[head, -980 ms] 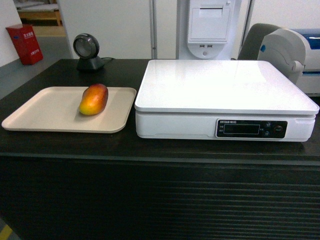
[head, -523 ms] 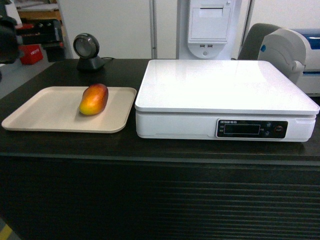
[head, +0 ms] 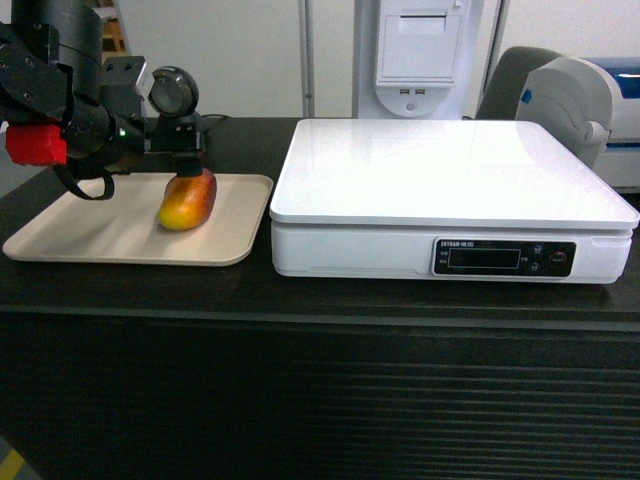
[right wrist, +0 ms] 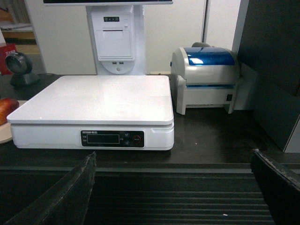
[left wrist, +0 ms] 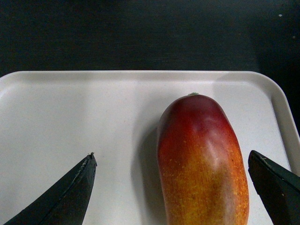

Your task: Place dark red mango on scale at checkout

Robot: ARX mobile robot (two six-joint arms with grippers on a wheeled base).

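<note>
The left gripper has its jaws spread wide, one dark tapered finger on either side of the dark red mango, neither touching the skin in the left wrist view. The mango lies flat in the right half of a beige tray, its red end pointing far and its orange-yellow end near. In the head view the left gripper hangs just above the fruit's far end. The right gripper also has its jaws parted and grasps nothing; it hangs near the ribbed front of the checkout, well apart from the fruit.

By the look of it, the task is at its start: the approach is made, but the mango is not yet gripped. Closing, lifting, carrying rightward and setting down on the scale all remain.

The mango is a smooth, slightly glossy oval with fine speckles toward its yellow end, so it may roll or slip under a pinch. The tray is matte, shallow and round-cornered. The scale is a broad flat white rectangle with a shiny platform and a small black display panel on its front, standing just right of the tray on the dark tabletop.
</note>
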